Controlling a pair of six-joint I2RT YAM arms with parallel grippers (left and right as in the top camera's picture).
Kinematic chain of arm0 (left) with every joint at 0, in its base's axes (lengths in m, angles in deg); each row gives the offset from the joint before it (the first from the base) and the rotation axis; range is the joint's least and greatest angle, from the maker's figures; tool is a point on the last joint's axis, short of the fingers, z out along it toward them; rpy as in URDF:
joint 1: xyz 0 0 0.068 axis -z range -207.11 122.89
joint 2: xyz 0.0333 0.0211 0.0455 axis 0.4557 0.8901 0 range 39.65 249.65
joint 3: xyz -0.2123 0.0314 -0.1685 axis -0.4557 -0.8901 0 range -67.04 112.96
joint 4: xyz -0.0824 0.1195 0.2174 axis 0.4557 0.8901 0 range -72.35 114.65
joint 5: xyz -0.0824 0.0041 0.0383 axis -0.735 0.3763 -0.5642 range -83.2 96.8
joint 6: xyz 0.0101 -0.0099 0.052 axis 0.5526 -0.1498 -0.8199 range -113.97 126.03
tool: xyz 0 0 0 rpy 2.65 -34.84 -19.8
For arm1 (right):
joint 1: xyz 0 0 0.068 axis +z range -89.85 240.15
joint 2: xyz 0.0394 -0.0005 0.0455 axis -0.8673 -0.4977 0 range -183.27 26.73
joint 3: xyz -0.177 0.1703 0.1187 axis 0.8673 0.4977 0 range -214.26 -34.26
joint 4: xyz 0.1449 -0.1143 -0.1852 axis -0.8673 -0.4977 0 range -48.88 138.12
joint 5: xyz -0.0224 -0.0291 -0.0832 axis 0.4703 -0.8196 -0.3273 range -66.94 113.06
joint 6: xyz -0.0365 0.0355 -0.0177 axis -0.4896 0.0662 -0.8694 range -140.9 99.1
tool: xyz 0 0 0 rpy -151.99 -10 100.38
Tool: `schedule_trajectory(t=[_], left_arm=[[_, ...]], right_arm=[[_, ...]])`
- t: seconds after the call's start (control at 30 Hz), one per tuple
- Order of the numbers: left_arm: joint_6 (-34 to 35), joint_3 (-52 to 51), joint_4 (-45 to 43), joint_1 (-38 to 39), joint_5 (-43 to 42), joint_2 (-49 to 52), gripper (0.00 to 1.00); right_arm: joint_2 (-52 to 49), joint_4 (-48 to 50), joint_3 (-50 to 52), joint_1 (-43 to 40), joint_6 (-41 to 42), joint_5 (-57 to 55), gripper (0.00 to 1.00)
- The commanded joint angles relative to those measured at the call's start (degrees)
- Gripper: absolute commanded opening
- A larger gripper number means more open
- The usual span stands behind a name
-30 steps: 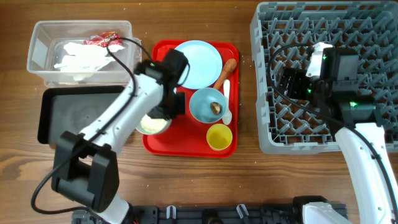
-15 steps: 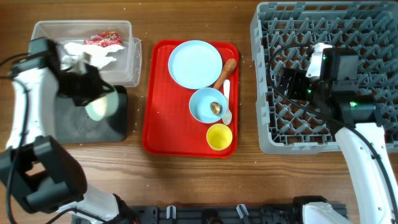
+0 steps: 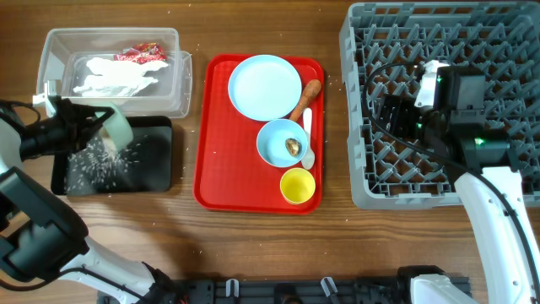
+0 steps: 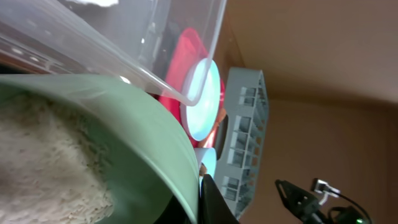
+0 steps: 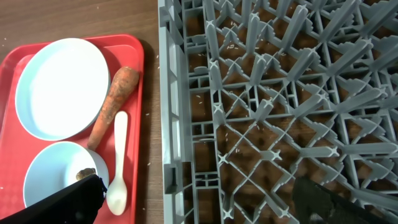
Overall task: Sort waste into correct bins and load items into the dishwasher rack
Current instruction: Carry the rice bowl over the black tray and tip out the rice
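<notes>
Two bowls: light-blue one sat on red tray, pale-green one was clamped in left gripper, grainy rice spilling onto black tray. Right gripper gaped over pegged grey rack.

The tub, with tissue and wrapper in it, is set far left; the shallow tray, with rice on it, just before it. On the serving tray in the middle are laid plate, carrot, bowl, spoon and cup. The rack is placed at the right.

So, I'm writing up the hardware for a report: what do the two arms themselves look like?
Both the left arm and right arm have white links with chunky black joints. The right arm shows small green lights, a looping black cable and black fingers.
</notes>
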Motion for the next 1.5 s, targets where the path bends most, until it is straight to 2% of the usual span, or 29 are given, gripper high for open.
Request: schedule_trajectory(t=[0.0,0.1,0.43,0.97,1.03,1.1,1.17,1.2,1.23,1.33,1.4,1.43,1.47], left_arm=[[-1.3,0.8,3.6,-0.9,-3.4,0.5,0.04],[-1.4,0.8,7.5,-3.1,-4.2,0.5,0.04],[-1.9,0.8,10.3,-5.4,-18.4,0.4,0.04],[-1.4,0.8,14.4,-5.4,-18.6,0.4,0.04],[-3.0,0.8,12.6,-5.4,-14.8,0.5,0.04],[-2.5,0.8,17.7,-5.4,-15.0,0.3,0.04],[-5.7,0.8,14.5,-5.9,-12.1,0.3,0.04],[-2.5,0.8,12.7,-6.2,-9.2,0.6,0.04],[-1.1,0.8,15.6,-6.6,-10.2,0.7,0.04],[-4.0,0.8,15.3,-7.3,-11.1,0.5,0.04],[-3.8,0.8,20.0,-7.9,-13.6,0.4,0.04],[-7.3,0.8,20.9,-7.9,-14.6,0.4,0.04],[-7.3,0.8,17.7,-8.0,-12.8,0.4,0.04]], right_arm=[[-0.5,-0.1,-1.2,-0.2,0.4,0.9,1.00],[-0.5,-0.1,-1.2,-0.2,0.5,0.9,1.00],[-0.5,-0.7,-1.2,-0.2,0.5,0.9,1.00],[-0.5,-0.7,-1.2,-0.2,0.5,0.9,1.00],[-0.5,-0.7,-1.2,-0.2,0.5,0.9,1.00],[-0.5,-0.8,-1.2,-0.2,0.5,0.9,1.00],[-0.5,-0.9,-1.2,-0.2,0.7,0.9,1.00],[-0.5,-0.9,-1.2,-0.2,0.7,0.9,1.00],[-0.5,-0.9,-1.2,-0.2,0.6,0.9,1.00],[-0.5,-1.0,-1.2,-0.2,0.6,0.9,1.00],[-0.5,-1.2,-1.2,-0.2,0.6,0.9,1.00],[-0.5,-1.5,-1.2,-0.2,0.6,0.9,1.00],[-0.5,-1.5,-1.2,-0.2,0.6,0.9,1.00]])
